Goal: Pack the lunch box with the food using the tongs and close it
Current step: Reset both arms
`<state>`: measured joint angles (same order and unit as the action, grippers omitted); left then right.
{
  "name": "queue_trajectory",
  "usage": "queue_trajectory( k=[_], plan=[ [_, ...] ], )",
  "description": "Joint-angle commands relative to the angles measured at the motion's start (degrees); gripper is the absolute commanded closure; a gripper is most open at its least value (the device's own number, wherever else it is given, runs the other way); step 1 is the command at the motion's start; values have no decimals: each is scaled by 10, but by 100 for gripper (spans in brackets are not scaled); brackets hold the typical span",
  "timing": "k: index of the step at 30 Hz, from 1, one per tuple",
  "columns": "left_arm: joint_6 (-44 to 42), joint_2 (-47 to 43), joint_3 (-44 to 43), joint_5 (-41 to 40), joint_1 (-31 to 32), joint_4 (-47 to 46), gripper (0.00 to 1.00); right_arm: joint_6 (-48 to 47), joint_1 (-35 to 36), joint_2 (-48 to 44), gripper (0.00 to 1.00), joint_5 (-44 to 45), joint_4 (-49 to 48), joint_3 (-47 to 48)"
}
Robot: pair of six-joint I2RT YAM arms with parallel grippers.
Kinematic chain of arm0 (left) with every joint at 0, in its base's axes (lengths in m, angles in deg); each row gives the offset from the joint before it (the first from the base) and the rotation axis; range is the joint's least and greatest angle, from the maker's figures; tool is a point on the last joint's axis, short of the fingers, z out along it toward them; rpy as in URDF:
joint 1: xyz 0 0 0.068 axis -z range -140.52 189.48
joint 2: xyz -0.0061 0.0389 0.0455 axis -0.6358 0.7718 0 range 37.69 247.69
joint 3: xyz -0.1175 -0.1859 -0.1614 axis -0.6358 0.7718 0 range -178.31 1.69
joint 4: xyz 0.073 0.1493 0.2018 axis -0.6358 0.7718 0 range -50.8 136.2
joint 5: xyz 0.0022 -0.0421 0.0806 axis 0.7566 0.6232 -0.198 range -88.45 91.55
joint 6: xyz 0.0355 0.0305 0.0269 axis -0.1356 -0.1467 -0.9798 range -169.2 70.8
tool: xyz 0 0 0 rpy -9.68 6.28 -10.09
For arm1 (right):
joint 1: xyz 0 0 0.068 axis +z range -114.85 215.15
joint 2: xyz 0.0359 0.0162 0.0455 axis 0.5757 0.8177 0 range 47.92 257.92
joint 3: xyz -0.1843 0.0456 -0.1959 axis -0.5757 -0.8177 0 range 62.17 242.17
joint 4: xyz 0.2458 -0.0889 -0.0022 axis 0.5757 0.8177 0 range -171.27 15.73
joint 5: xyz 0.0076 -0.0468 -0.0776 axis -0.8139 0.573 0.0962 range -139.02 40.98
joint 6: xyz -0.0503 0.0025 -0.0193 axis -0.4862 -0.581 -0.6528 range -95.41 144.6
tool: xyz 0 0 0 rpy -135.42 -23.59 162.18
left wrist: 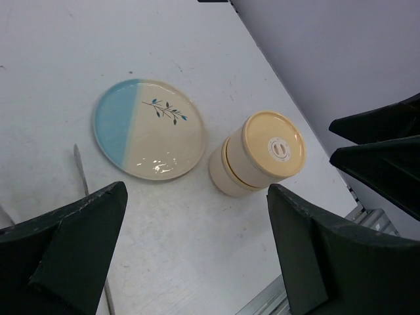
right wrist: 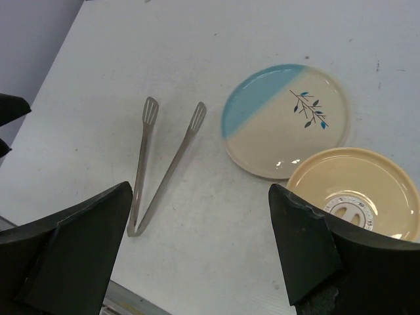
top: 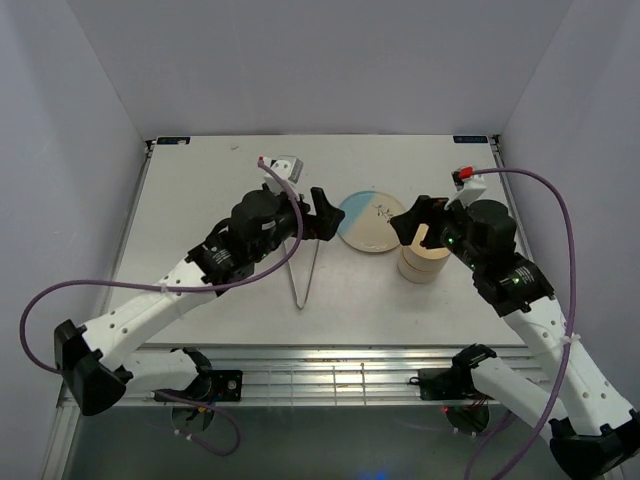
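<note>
Left gripper [top: 324,213] and right gripper [top: 408,222] both wide open, empty; tongs [right wrist: 140,182] lie flat, lunch box [left wrist: 262,154] lidded beside plate [right wrist: 275,141].

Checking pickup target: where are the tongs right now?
Top view: the tongs lie flat on the table, just left of the plate, near the open left gripper, joint toward the near edge.

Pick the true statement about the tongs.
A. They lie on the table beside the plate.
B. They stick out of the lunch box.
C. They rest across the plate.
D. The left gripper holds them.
A: the tongs lie flat on the table, clear of the plate, with nothing gripping them.
</note>
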<state>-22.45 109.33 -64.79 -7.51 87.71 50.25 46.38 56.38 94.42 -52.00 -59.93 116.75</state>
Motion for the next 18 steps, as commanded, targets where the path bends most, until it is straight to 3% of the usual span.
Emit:
queue_trajectory(
  k=[1,4,10,18],
  plan=[
    [-21,-68,61,-40,2,-16,2,-21,119,12,10,176,5,23],
    [-26,-118,93,-39,2,-6,2,-31,192,13,10,224,-18,2],
    [-25,-199,167,-21,3,-19,2,-15,199,-79,10,152,-117,-95],
    [-22,-278,224,-20,2,-53,2,-24,199,-109,10,155,-106,-113]
  ],
)
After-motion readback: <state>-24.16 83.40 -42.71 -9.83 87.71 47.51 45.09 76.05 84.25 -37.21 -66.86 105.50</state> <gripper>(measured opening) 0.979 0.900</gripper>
